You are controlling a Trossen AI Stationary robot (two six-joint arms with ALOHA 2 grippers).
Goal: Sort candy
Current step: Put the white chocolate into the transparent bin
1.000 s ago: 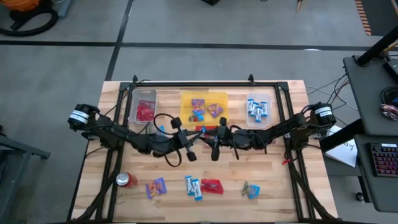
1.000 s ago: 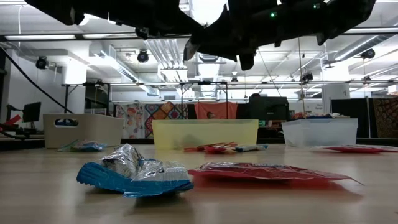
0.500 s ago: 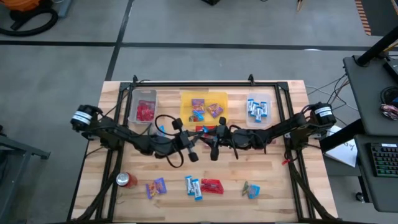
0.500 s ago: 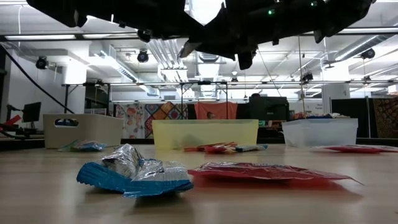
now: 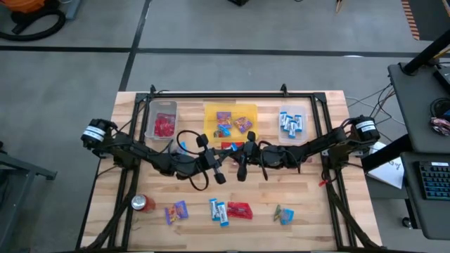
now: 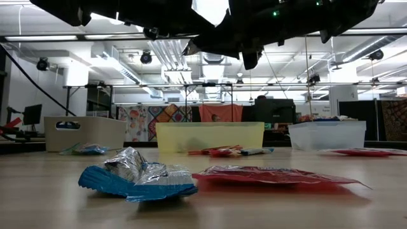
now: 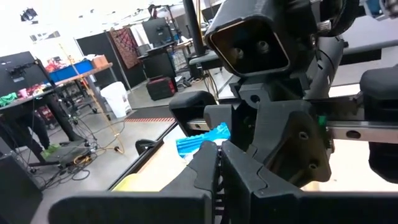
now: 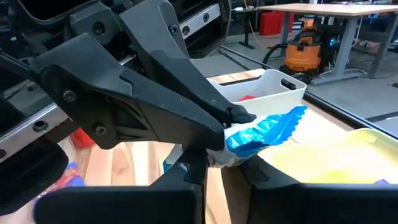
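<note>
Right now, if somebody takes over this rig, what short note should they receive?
Left gripper and right gripper: both shut on one blue candy, in the air over mid-table.
Done: red candy in the white bin, purple packets in the yellow bin, blue bars in the clear bin.
Remaining: purple packet, loose bars, red packet, blue piece at the front.

Beyond my right pincer [image 5: 241, 171] spreads grey concrete floor [image 5: 211, 63] crossed by a dark line; an orange vacuum [image 8: 305, 48] sits under a wooden desk [image 8: 311, 9]
</note>
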